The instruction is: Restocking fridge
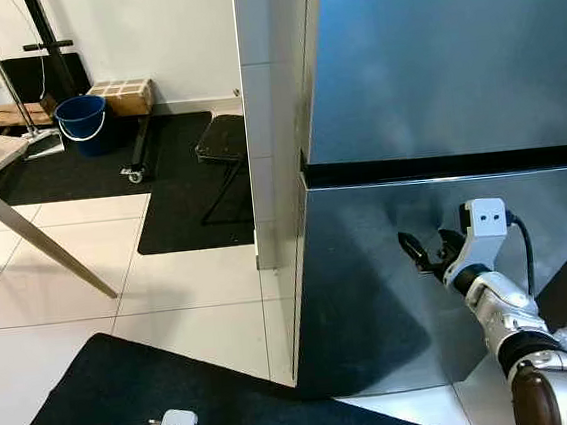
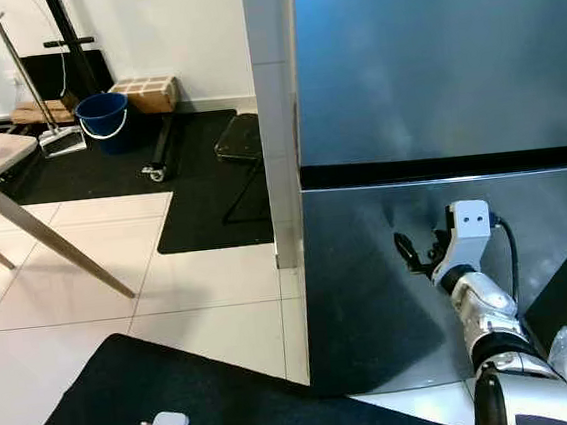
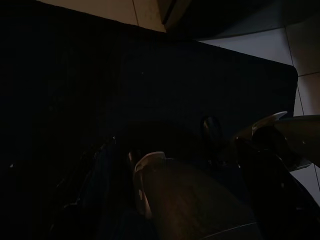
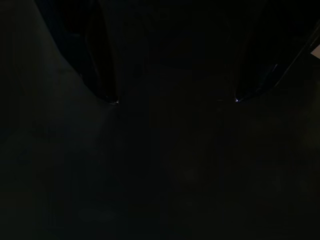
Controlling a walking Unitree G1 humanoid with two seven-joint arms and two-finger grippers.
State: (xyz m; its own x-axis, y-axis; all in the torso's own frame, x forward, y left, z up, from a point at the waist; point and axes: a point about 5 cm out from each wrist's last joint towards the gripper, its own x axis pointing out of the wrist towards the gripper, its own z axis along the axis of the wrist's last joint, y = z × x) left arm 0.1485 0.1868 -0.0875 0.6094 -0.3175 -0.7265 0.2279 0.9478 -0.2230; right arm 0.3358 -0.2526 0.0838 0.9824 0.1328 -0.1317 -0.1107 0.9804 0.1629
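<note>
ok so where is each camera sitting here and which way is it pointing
Left eye view: on the head, looking forward and down at the tall steel fridge; the right hand reaches toward its lower door.
Right eye view: the head's other eye, same scene; the round blue plastic bucket stands far left.
Left wrist view: on the left arm, hanging low, facing the black floor mat; very dark.
Right wrist view: on the right wrist, looking along its two parted fingers; very dark.
Shared: both eye views show the fridge and the right hand.
</note>
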